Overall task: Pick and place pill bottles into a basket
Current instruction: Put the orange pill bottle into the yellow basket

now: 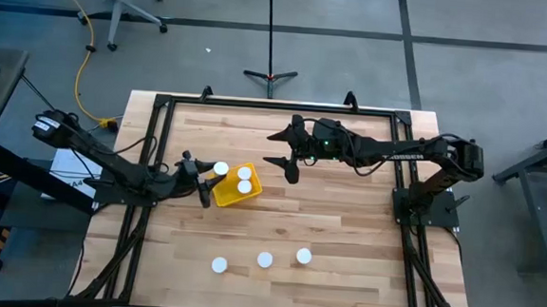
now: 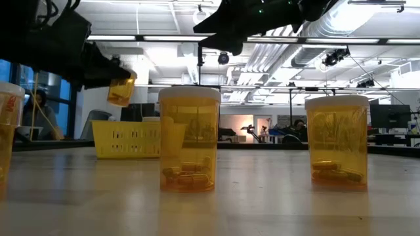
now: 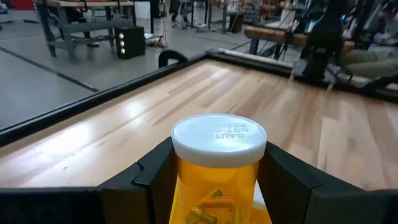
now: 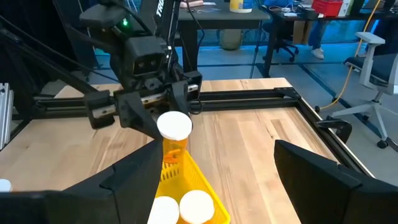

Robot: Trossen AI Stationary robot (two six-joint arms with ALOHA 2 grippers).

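Left gripper (image 1: pixel 205 181) clamping one pill bottle (image 1: pixel 220 169), hovering at yellow basket (image 1: pixel 228 195) edge. Two bottles (image 1: pixel 244 179) sitting inside basket. Three bottles (image 1: pixel 264 260) standing on table (image 1: pixel 345 234). Right gripper (image 1: pixel 286 151) hanging wide open, empty.

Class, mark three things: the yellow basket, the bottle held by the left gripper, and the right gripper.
yellow basket (image 1: pixel 228 193): high view, bare floor near its left corner.
held bottle (image 3: pixel 218 137): left wrist view, white cap top.
right gripper (image 1: pixel 284 148): high view, midway between open fingers.
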